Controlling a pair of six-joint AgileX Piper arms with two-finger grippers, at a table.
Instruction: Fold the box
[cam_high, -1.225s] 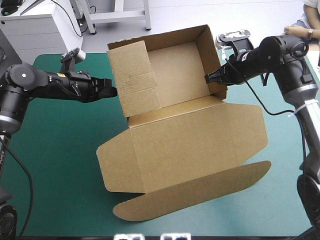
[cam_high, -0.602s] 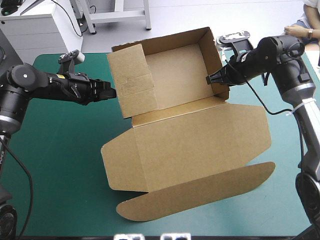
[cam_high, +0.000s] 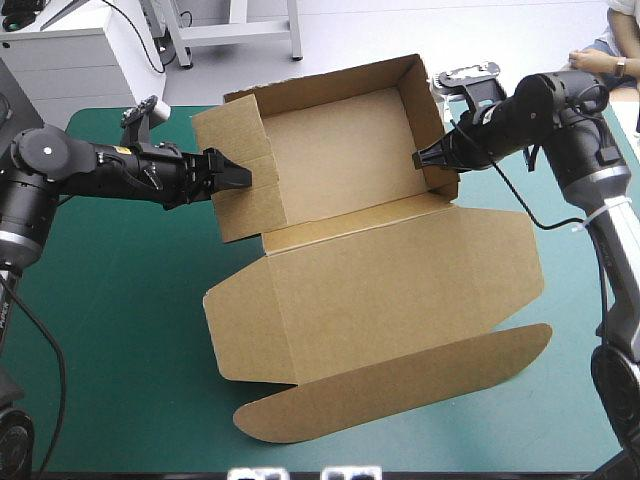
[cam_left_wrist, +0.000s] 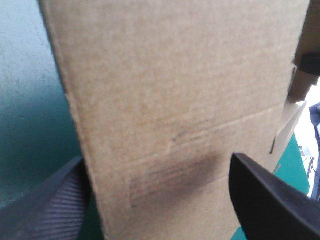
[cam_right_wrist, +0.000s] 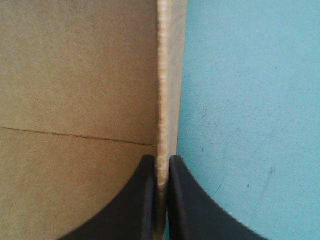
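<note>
Across the teal-green table (cam_high: 110, 330), mid-surface and toward the far edge: the brown box (cam_high: 345, 150), standing as an open tray. Toward the near edge, flat on the cover, the lid (cam_high: 400, 290), ending in a rounded flap (cam_high: 390, 385). Upright at one side, the right wall (cam_high: 425, 105); at the other, the left wall (cam_high: 240, 200), tilted, broad face showing from above. On the right wall's rim, the right gripper (cam_high: 418, 158), pressed together and pinching the board. At the left wall's face, the left gripper (cam_high: 236, 176), fingers (cam_left_wrist: 272, 200) spread wide; touching or just short, hard to say this close. Risk from here, by judgement: a shove sliding the whole tray or dragging the rim out of the right pinch; a push off the crease buckling the wall instead of folding it. Count: one table, one box, one lid, two side walls, two grippers.
</note>
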